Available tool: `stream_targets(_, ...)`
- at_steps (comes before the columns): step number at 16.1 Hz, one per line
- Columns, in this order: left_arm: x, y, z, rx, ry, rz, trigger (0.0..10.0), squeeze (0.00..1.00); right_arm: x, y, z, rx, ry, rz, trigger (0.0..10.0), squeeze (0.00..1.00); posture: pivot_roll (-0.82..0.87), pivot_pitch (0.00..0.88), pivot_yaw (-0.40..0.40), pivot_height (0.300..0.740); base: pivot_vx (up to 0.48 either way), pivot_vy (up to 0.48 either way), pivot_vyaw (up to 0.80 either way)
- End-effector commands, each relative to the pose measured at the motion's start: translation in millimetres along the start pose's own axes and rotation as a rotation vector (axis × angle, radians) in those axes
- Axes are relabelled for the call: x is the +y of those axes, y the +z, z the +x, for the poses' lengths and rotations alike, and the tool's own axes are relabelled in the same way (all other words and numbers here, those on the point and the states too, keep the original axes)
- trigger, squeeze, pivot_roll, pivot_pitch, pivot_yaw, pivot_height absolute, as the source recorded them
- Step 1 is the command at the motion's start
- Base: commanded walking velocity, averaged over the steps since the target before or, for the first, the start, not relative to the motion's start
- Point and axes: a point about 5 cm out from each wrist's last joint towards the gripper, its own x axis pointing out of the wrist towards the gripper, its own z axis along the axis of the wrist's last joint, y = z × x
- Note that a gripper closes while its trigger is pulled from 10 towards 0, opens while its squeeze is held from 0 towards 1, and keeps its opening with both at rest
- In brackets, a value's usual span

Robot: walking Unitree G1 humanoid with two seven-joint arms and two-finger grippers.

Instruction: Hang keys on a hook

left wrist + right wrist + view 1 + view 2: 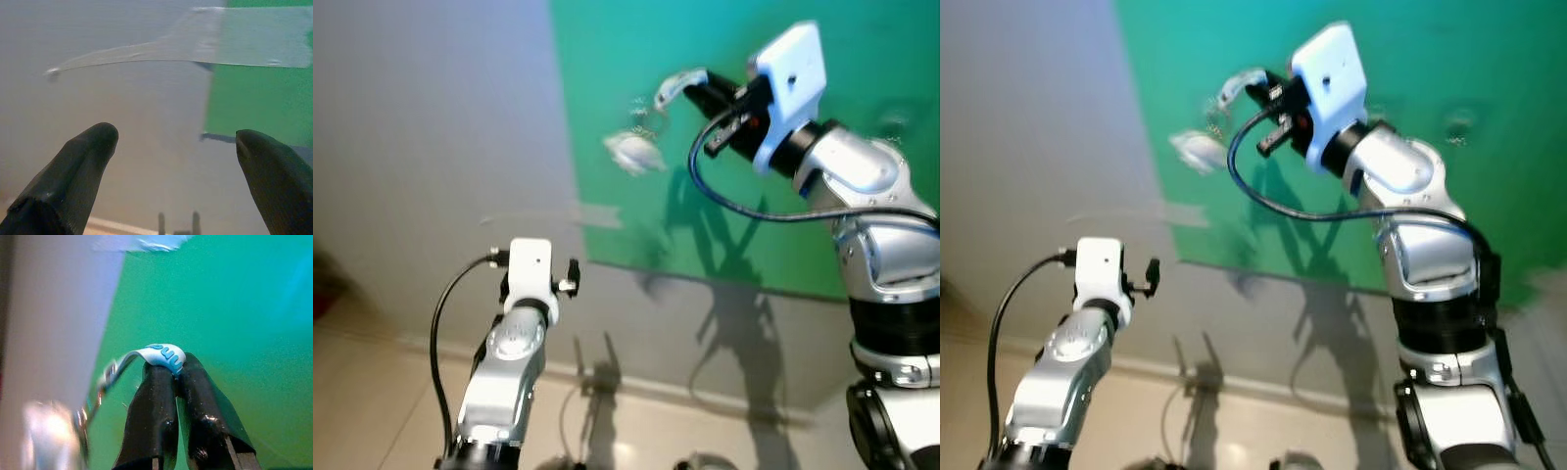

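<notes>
Up at about one o'clock in the head views, against the green sheet (pixel 744 117), sits the right gripper (pixel 697 90), fingers (pixel 161 396) pressed together on the white-and-blue key strap (pixel 164 354). Dangling from the strap's far end, toward nine o'clock of the gripper: a metal ring and the keys (pixel 634 149), blurred, close to the sheet's edge beside the grey wall (pixel 431 147). Cannot make out the hook itself. Down at seven o'clock, the left gripper (pixel 176 147), fingers spread wide apart, empty, facing the wall and a strip of clear tape (pixel 205 46). Handling, as a judgement: light load, soft and floppy strap, keys likely to swing and twist on the ring. Best held on the strap close to the ring, to keep the ring steady and open toward the hook.
</notes>
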Motion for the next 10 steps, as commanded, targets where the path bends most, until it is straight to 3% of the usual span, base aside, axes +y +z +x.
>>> stream_targets(1,2.3,2,1.4,-0.007,0.017,0.005,10.0,0.0,-2.5,6,0.8,-0.022,0.006,-0.013,0.0,0.0,-0.11,0.0,0.023,0.74,0.0,0.0,0.0)
stream_targets(10,2.2,1,1.0,-0.004,0.021,0.0,10.0,0.0,-14.8,-19,12.1,0.051,-0.045,-0.066,0.0,0.0,-0.1,0.0,0.018,0.74,0.0,0.0,0.0)
